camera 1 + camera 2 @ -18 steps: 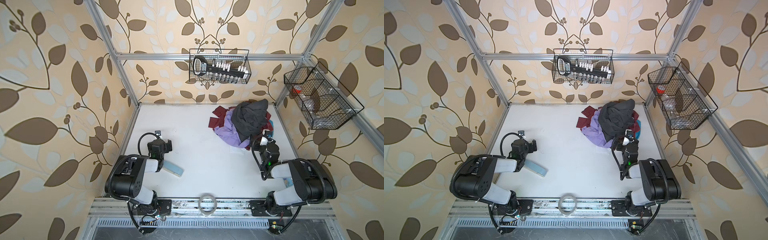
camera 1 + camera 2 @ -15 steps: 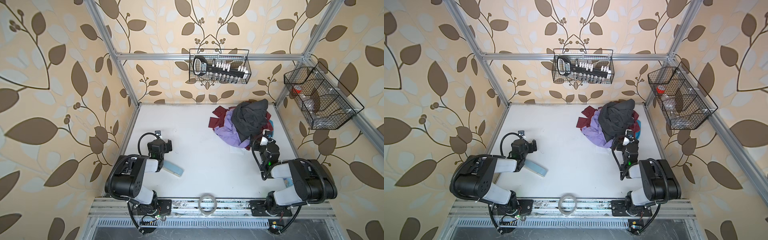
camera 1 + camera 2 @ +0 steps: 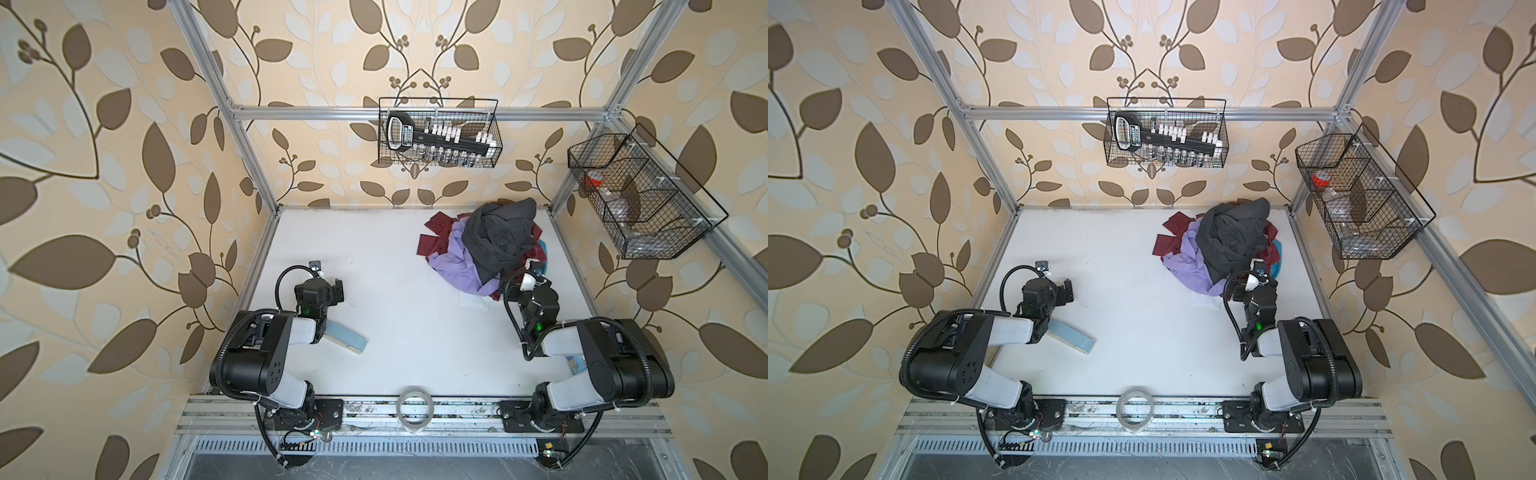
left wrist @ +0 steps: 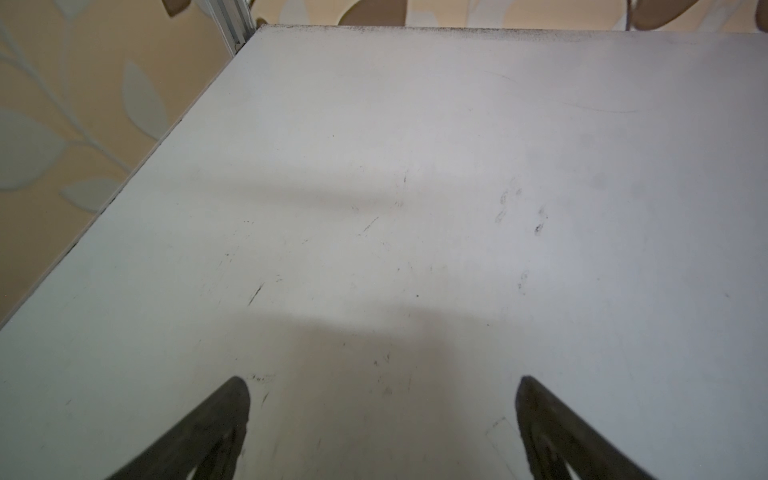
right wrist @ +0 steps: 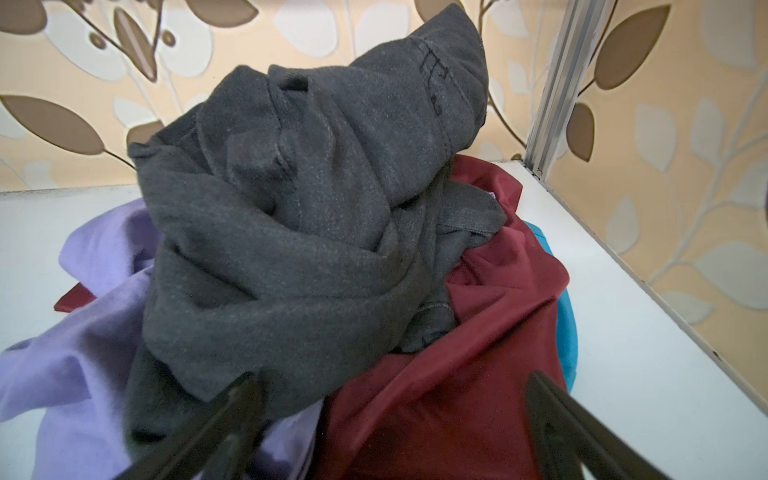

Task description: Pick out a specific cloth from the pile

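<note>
The pile lies at the table's back right. A dark grey garment tops it, with a maroon one beneath. The cloth is lavender and spreads out on the pile's left, partly under the grey garment. My right gripper is open at the pile's near edge, its fingers straddling grey and maroon fabric and holding nothing. My left gripper is open over bare table at the left.
A light blue flat object lies by the left arm. A tape roll sits on the front rail. Wire baskets hang on the back wall and right wall. Blue fabric edges the pile near the right wall.
</note>
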